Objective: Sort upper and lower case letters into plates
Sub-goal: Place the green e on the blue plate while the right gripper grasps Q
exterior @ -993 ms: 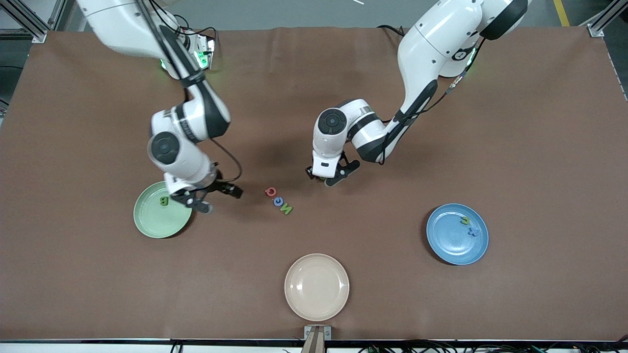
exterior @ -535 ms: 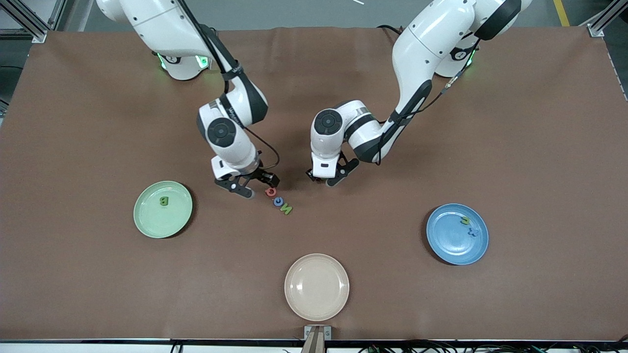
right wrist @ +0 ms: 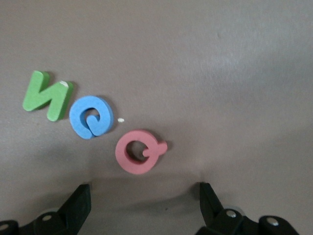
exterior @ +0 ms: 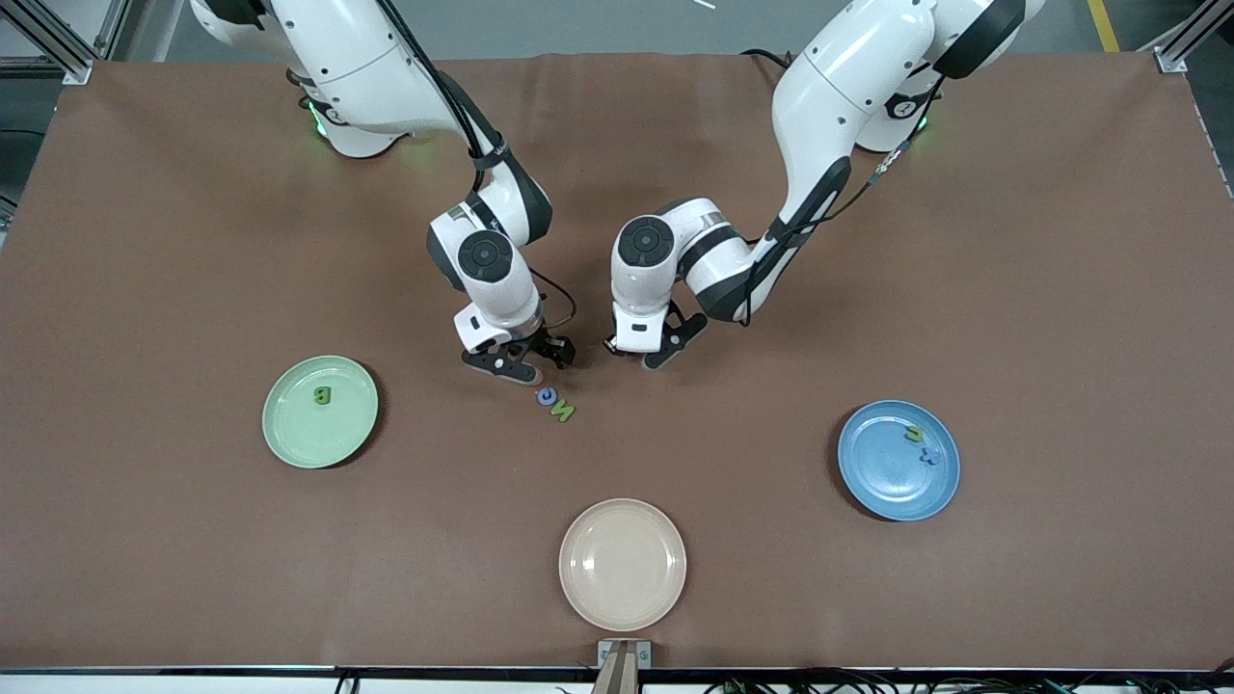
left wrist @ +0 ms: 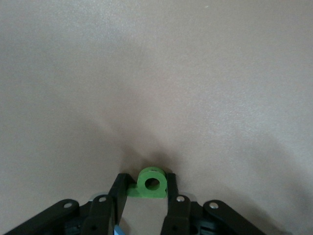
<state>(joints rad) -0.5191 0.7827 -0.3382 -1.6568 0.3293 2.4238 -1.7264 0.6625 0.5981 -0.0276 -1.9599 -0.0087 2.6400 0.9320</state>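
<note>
While your left hand (exterior: 644, 355) pinches a green letter (left wrist: 150, 183), your right hand (exterior: 528, 364) hangs spread directly over the red Q (right wrist: 139, 152), fingers flanking it. The mint green plate (exterior: 289, 439) lies toward the right arm's end of the worktop (exterior: 1060, 289).

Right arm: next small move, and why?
Probably lower the right gripper and close on the red Q: its jaws stand open over the Q, which lies flat on the table. The left gripper nearby pinches a green letter.
</note>
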